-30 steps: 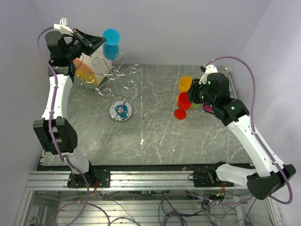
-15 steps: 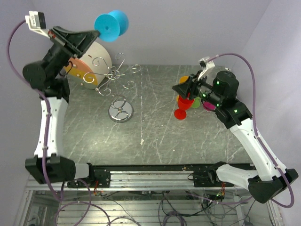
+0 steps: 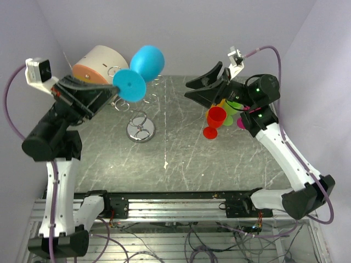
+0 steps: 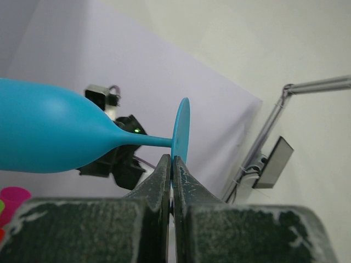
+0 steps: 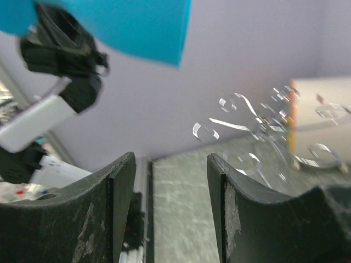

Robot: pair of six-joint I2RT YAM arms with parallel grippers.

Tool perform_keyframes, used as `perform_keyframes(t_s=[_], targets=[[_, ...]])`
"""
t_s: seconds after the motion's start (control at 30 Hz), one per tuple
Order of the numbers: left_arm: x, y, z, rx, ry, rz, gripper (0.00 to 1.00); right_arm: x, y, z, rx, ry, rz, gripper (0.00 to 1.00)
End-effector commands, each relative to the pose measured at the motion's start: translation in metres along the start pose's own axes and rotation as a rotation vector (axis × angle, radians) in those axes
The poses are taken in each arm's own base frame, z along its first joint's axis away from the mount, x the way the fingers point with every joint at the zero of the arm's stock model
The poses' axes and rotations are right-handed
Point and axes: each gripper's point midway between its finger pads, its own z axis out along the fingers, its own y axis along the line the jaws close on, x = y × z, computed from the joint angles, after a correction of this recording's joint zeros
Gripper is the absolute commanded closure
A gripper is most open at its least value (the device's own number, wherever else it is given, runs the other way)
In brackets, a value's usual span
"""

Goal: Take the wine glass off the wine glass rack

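From above, my left tool [image 3: 118,90] is clenched on the foot of the blue wine glass [image 3: 147,61], which hangs tilted high over the table [image 3: 181,159] and clear of the wire rack [image 3: 141,130]. I judge the lifting is done, and the next move asks to set it down upright or pass it to my raised right tool [image 3: 200,87], which points toward it. In the left wrist view the fingers [image 4: 162,175] pinch only the foot's edge with the glass lying sideways, so a slow motion is wise. In the right wrist view my right tool is released, with nothing between its fingers [image 5: 118,186].
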Motion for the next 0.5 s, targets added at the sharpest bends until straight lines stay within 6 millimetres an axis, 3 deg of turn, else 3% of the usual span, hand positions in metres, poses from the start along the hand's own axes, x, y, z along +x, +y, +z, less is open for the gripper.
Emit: perform_keyframes(t_s=[0.0, 0.23, 0.4, 0.47], targets=[[0.018, -0.04, -0.011, 0.11, 0.019, -0.018, 0.93, -0.013, 0.045, -0.002, -0.272, -0.066, -0.028, 0.45], [0.03, -0.041, -0.021, 0.123, 0.02, -0.062, 0.93, -0.014, 0.07, -0.007, -0.512, -0.15, 0.045, 0.43], [0.036, -0.033, -0.026, 0.103, 0.018, -0.083, 0.93, -0.01, 0.067, -0.002, -0.534, -0.157, 0.068, 0.44], [0.037, -0.031, -0.028, 0.099, 0.016, -0.093, 0.93, -0.007, 0.074, 0.004, -0.549, -0.155, 0.07, 0.44]])
